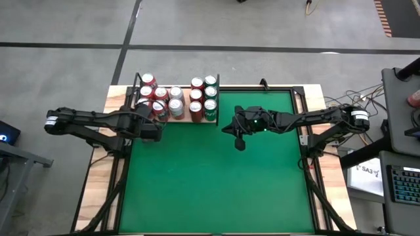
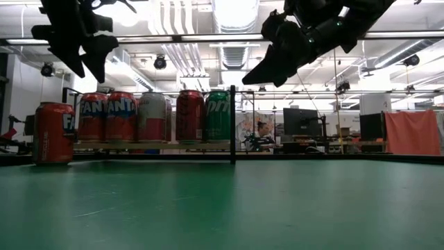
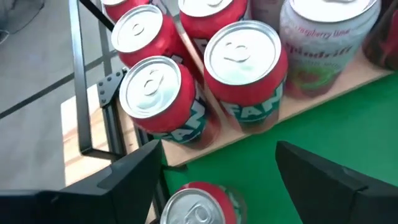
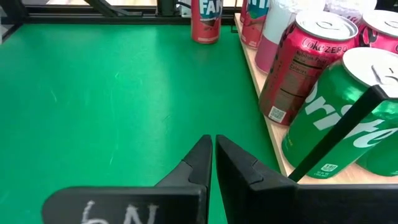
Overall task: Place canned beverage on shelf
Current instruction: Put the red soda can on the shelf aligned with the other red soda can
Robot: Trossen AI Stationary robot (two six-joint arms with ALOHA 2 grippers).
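A red Fanta can [image 2: 53,133] is standing upright on the green desk [image 1: 216,177], just in front of the shelf [image 3: 323,93] and not on it. The left gripper [image 3: 214,180] is hovering directly above this can, its fingers [image 3: 134,177] spread wide and holding nothing. Behind it, the pale wood shelf is carrying three rows of cans (red Fantas, a Coke Zero, a green Sprite [image 4: 339,124]). The right gripper [image 4: 212,158] is waiting mid-desk beside the shelf, fingers pressed together and empty. Likely risk: a descending finger clipping the can's rim and toppling it, or nudging the crowded shelf cans.
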